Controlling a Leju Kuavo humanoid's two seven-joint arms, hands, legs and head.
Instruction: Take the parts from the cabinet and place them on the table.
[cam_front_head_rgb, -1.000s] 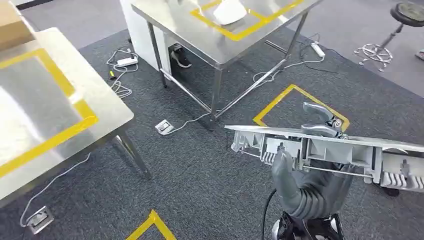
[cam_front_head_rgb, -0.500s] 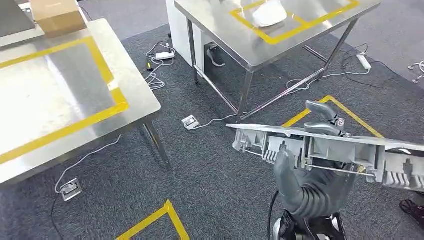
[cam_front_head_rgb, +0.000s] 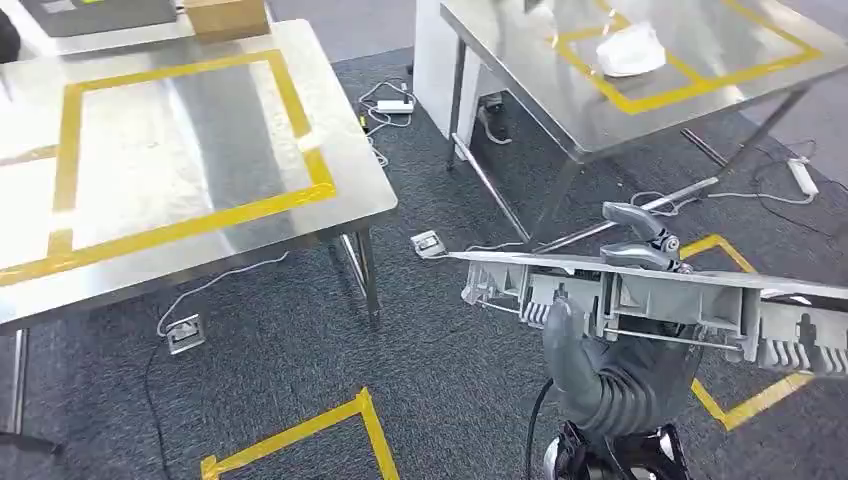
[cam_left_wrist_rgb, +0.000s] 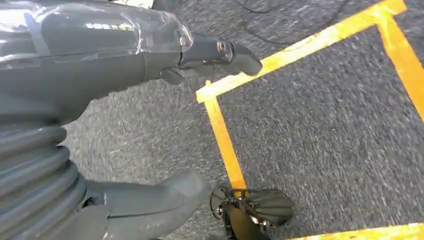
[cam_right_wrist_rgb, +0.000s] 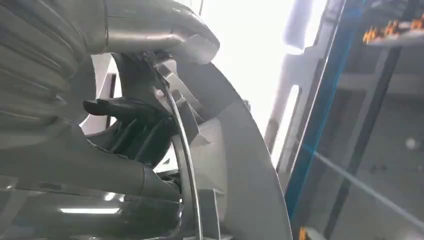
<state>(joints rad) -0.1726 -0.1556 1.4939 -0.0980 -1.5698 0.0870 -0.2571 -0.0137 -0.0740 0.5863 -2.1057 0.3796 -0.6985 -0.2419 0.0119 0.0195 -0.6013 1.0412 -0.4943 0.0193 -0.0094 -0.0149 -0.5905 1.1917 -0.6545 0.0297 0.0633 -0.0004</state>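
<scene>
so the right hand (cam_front_head_rgb: 600, 300) is clamped around the middle of that long grey part (cam_front_head_rgb: 650, 300), carrying it level over the carpet, probably so it stays balanced, the bench (cam_front_head_rgb: 340, 195) nearby, left hand (cam_left_wrist_rgb: 150, 120) dangling with fingers apart.

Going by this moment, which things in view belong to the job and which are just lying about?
Job:
- long grey part, held by the right hand
- near steel table with a yellow taped square

Lying about:
- cardboard box
- white object on the far table
- power strip and cables on the carpet
</scene>
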